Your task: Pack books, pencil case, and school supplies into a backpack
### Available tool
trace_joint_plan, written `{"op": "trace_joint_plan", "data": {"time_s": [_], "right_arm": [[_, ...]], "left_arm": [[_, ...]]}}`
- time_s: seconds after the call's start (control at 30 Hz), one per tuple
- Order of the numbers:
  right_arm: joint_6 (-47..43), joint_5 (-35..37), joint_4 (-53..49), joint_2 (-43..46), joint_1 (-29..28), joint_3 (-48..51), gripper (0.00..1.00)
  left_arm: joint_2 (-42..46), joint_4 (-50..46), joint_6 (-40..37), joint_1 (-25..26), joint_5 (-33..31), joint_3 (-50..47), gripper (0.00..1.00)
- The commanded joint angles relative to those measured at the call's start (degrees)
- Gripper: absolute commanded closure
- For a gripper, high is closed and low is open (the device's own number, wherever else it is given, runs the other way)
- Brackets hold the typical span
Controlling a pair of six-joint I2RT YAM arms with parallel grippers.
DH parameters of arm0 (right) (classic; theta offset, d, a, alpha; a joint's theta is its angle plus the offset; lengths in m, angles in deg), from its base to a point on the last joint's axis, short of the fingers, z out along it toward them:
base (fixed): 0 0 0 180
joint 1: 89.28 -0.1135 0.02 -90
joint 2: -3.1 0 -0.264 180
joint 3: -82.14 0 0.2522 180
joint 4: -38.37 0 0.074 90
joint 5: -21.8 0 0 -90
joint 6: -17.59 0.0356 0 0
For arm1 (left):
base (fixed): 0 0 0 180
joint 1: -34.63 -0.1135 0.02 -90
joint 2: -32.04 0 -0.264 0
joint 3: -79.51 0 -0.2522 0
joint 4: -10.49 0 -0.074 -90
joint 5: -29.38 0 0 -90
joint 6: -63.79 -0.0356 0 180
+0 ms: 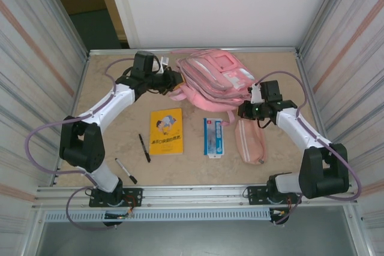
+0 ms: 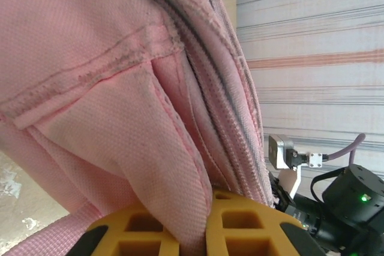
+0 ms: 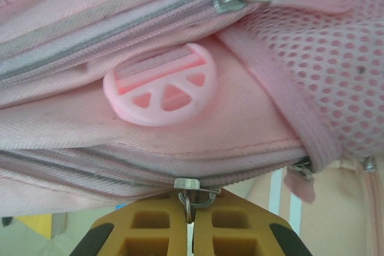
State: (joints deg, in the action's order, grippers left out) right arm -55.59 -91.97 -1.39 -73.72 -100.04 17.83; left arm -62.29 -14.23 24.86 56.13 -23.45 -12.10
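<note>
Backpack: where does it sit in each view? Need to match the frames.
Top external: backpack at far centre, between both arms.
Left wrist: backpack fabric across left and centre, a fold pinched in the left gripper.
Right wrist: backpack across the upper frame, its zip pull in the right gripper.
Shared landmark: the right arm's green-lit wrist, right of the backpack in top external, bottom right in left wrist.
</note>
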Motion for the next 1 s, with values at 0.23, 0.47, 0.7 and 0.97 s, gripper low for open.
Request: {"op": "trace_joint_plan", "data": {"time_s": [0.23,0.47,0.7,0.97], "right_arm": [[-0.3,-8.8,-2.8,-8.6,-11.9,-12.1,1.00],[3.0,-6.9,-1.7,-18.3,-19.1,-18.8,0.98],[4.3,-1.8,-4.1,-21.7,-20.8,-18.6,0.95],[8.8,3.7,-5.1,-19.1,-22.0,-15.7,0.71]], "left_arm": [[-4.7,13.1,0.0,1.2,-2.9,-4.4,1.00],[-5.7,14.7,0.8,2.1,-6.8,-9.4,0.98],[-4.8,10.3,3.1,-2.0,-5.6,-14.6,0.55],[6.6,-2.0,-3.0,-1.8,-9.3,-18.0,0.46]]}}
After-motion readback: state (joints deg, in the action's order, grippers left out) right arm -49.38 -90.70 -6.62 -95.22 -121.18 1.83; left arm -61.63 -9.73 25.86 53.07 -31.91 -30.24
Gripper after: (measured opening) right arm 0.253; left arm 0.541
